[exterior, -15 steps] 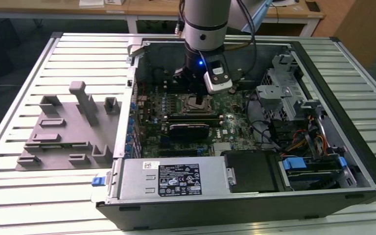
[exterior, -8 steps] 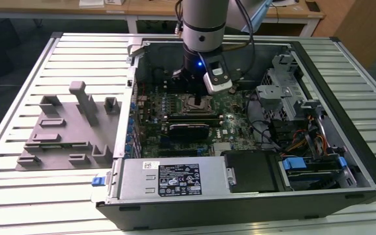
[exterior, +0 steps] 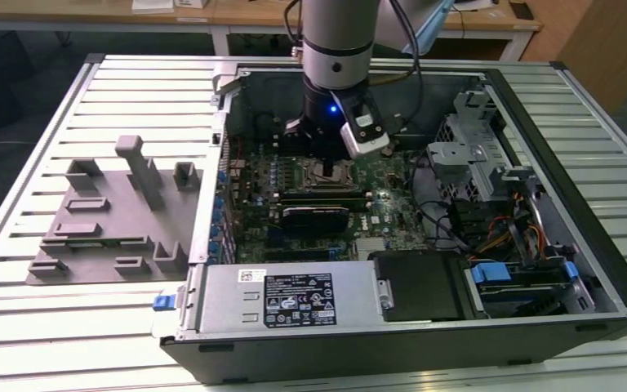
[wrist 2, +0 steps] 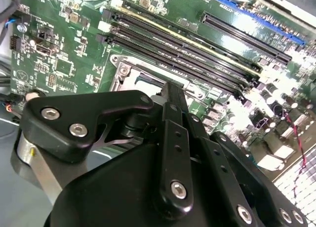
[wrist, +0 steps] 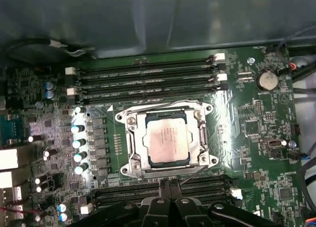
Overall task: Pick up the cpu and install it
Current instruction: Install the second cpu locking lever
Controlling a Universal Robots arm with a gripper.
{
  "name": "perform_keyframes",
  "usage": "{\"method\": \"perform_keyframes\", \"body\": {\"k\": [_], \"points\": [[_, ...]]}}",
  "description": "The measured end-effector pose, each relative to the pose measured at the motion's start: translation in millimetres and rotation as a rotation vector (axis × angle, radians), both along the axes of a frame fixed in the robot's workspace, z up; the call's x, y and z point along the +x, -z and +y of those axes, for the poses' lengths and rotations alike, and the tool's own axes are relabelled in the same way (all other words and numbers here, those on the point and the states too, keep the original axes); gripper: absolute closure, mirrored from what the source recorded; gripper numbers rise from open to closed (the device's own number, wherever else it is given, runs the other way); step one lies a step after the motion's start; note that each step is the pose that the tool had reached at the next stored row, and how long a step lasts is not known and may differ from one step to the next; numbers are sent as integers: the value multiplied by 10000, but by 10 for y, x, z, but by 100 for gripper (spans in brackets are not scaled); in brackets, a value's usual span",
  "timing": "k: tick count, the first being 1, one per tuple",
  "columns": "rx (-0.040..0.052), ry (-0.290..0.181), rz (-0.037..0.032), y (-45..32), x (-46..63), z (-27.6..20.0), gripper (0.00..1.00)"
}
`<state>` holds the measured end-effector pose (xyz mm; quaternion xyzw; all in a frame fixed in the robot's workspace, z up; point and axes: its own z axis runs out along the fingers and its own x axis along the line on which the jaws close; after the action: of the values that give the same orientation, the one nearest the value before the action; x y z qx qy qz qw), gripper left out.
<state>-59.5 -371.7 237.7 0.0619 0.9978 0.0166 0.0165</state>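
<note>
Gripper [wrist: 168, 187] hovering low inside the open PC case [exterior: 575, 245], fingers pressed together, pinching nothing. Just beyond the tips, cpu [wrist: 166, 143] sitting flat in the metal-framed socket [wrist: 129, 138] on the green motherboard [wrist: 256, 133], between RAM slots [wrist: 148, 74].

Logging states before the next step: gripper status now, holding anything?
Gripper: above the motherboard beside the socket, fingers look closed together and nothing seen between them. The cpu sits in the socket.
</note>
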Motion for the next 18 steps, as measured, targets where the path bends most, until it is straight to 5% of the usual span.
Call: {"method": "perform_keyframes", "body": {"k": [18], "points": [[1,-394,-1,84,-119,-62,89]]}}
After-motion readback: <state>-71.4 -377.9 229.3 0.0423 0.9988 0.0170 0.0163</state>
